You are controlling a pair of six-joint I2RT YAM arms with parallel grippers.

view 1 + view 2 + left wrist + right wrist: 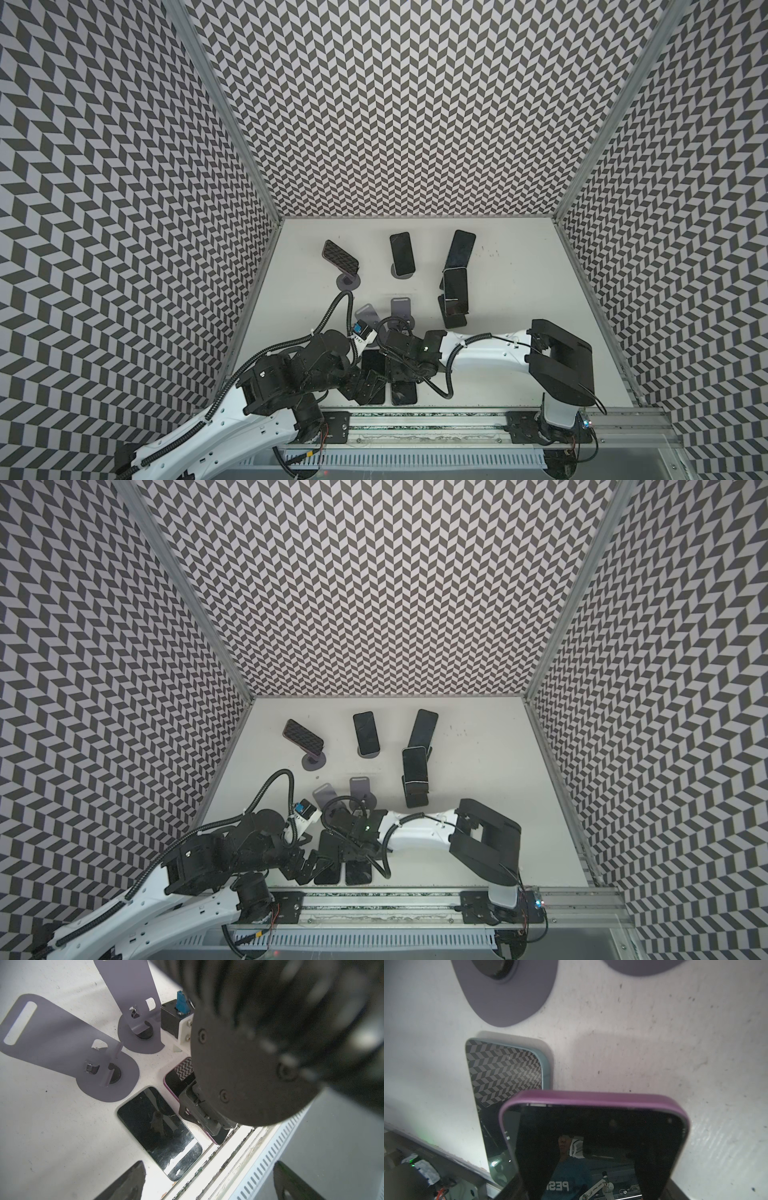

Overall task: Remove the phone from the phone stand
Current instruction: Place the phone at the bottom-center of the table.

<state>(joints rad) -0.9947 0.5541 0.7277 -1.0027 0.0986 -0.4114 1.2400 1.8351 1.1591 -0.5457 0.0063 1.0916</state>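
The right end effector (589,1167) is clamping the purple phone (612,1124) just over the table (654,1043), likely to lay it beside the teal phone (502,1068); the left end effector (209,1186) is hanging apart, empty.

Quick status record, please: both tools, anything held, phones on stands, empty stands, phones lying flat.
left tool: open, holding nothing
right tool: shut on purple-cased phone, low near the table's front edge
phones on stands: four, toward the back
empty stands: two, grey, side by side
teal-cased phone: flat on the table, partly hidden behind the held phone in the right wrist view
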